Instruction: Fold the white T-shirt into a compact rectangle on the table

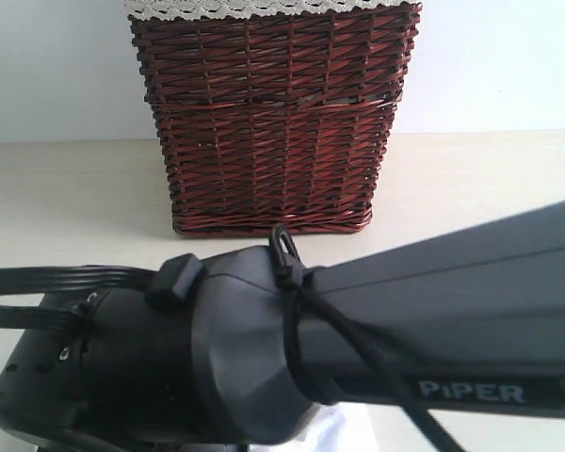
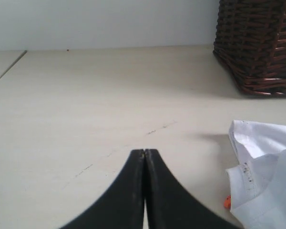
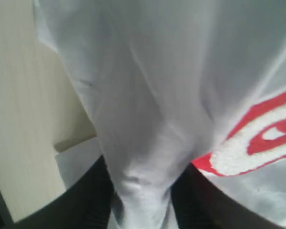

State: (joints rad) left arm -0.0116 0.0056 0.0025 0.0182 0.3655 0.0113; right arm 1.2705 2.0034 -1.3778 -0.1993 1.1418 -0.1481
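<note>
Right hand pinching white T-shirt, grip visible from wrist view only

Wrinkled white T-shirt, cloth drawn into long folds narrowing to a bunched ridge, red band with fuzzy white letters on one side, crumpled edge lying on the pale beige matte desk, faintly dark-specked.

Basket on table, rear centre in exterior view, close before wall. Arm across foreground, in front of basket. T-shirt on table, just beside left gripper, apart from basket. Fold of T-shirt between fingers of right gripper, table behind cloth.
</note>
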